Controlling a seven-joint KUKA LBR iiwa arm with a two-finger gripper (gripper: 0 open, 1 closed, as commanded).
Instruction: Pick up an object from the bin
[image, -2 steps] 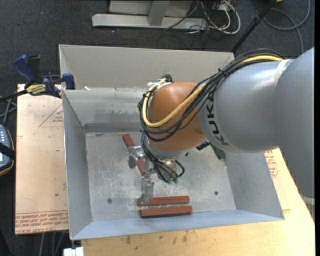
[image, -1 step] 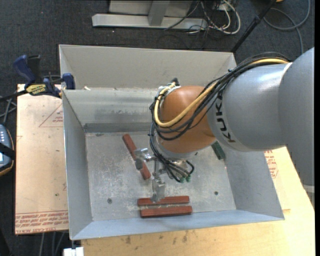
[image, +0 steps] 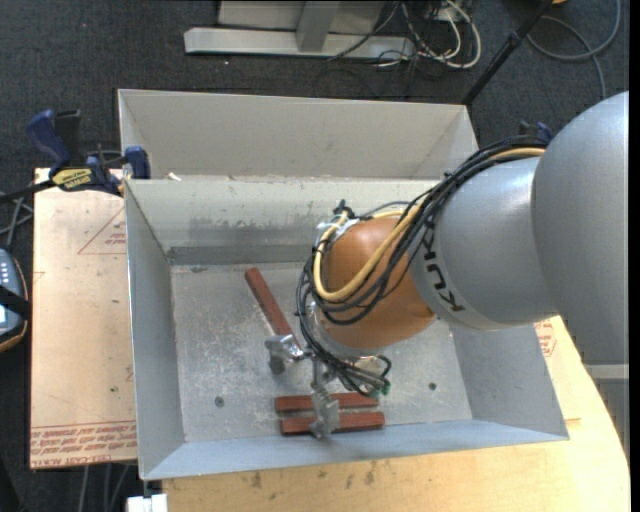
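Gripper low over two red-brown bars by the bin's near wall, its open-or-closed state indiscernible; lift apparently remains.

Even, bright light; soft shadows inside the bin; sheen on arm

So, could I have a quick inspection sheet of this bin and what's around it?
Surface: grey metal bin, floor scuffed.
Job's things: two front sticks, reddish-brown, side by side near the front wall; slanted stick further back.
Clutter: blue-handled clamp at the bin's left, handheld device at the left edge.
Grippers: gripper down at the two front sticks.
Cables: black and yellow cables looped round the orange wrist cover.
Surroundings: dark floor, loose cords beyond the bin.
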